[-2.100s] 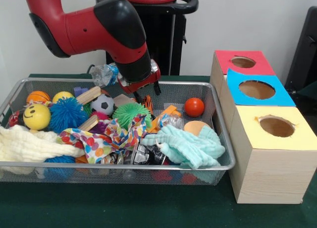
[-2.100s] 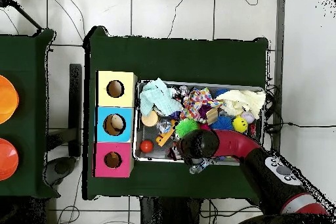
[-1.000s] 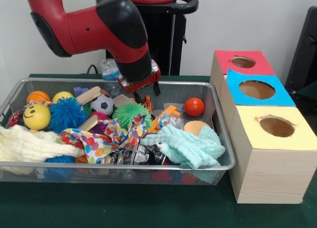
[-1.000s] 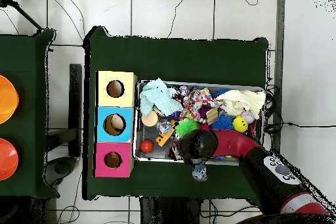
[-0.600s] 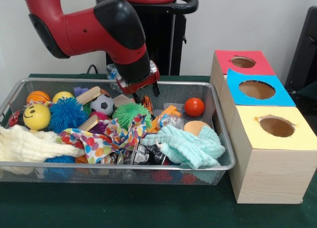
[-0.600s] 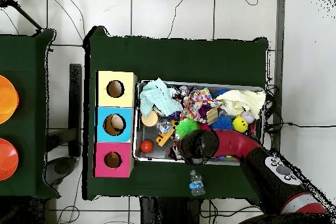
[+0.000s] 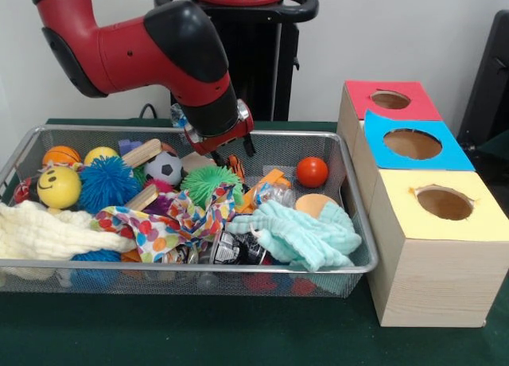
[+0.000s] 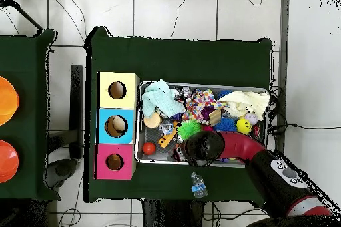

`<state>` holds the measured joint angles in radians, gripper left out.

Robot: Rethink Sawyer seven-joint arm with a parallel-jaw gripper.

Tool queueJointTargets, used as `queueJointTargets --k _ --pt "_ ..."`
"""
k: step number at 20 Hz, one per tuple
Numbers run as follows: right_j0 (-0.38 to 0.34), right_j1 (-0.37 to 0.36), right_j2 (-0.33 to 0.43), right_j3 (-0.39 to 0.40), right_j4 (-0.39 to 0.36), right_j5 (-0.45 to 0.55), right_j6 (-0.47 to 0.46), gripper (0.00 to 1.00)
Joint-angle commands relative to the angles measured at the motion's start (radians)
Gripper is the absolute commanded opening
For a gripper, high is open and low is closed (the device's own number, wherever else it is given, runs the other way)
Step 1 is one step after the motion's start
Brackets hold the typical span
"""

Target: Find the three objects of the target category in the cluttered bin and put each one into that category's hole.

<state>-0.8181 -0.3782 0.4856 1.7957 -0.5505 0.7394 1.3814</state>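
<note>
The wire mesh bin [image 7: 191,266] is full of toys and cloths; it also shows in the overhead view [image 8: 139,121]. My gripper [image 7: 233,153] hangs over the bin's back middle with its fingers apart and nothing between them. Just below it lies an orange plush with black stripes [image 7: 236,167], partly hidden by other toys. The tan-brown plush does not show. The red-ringed hole [image 7: 390,100] is in the far box on the right, and it also shows in the overhead view [image 8: 114,162]. In the overhead view my wrist [image 8: 203,146] hides the gripper.
The blue-ringed hole [image 7: 412,144] and yellow-ringed hole [image 7: 444,203] sit nearer the camera. In the bin are a red ball [image 7: 312,172], a green spiky ball [image 7: 208,181], a blue spiky ball [image 7: 107,183], a mint cloth [image 7: 302,235] and a cream cloth [image 7: 48,231]. A water bottle [image 8: 198,185] lies beside the bin.
My arm has shifted a little, but the gripper sits in almost the same place in the front view. The water bottle beside the bin is now uncovered in the overhead view.
</note>
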Motion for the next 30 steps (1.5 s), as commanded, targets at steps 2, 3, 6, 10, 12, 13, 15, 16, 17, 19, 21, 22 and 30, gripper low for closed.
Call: queueJointTargets --k 2,3,6,10,12,13,15,16,17,19,21,22,30 --pt "-0.037 0.075 -0.021 -0.137 -0.110 -0.113 -0.065 1.00" --pt "-0.037 0.076 -0.021 -0.137 -0.111 -0.115 -0.064 1.00" --pt "-0.038 0.078 -0.022 -0.132 -0.112 -0.123 -0.059 1.00" --pt "-0.037 0.074 -0.023 -0.128 -0.112 -0.125 -0.055 1.00" --pt "-0.036 0.073 -0.024 -0.125 -0.112 -0.126 -0.053 1.00" --pt "-0.037 0.075 -0.023 -0.126 -0.112 -0.126 -0.054 1.00" --pt "-0.036 0.072 -0.022 -0.126 -0.112 -0.124 -0.055 1.00" --pt "-0.035 0.071 -0.023 -0.126 -0.112 -0.124 -0.055 1.00" --pt "-0.035 0.071 -0.023 -0.124 -0.112 -0.124 -0.054 1.00" --pt "-0.035 0.071 -0.023 -0.123 -0.111 -0.126 -0.051 1.00" --pt "-0.037 0.070 -0.024 -0.119 -0.112 -0.129 -0.050 1.00" --pt "-0.037 0.069 -0.024 -0.118 -0.113 -0.130 -0.051 1.00" --pt "-0.038 0.070 -0.023 -0.119 -0.113 -0.129 -0.052 1.00"
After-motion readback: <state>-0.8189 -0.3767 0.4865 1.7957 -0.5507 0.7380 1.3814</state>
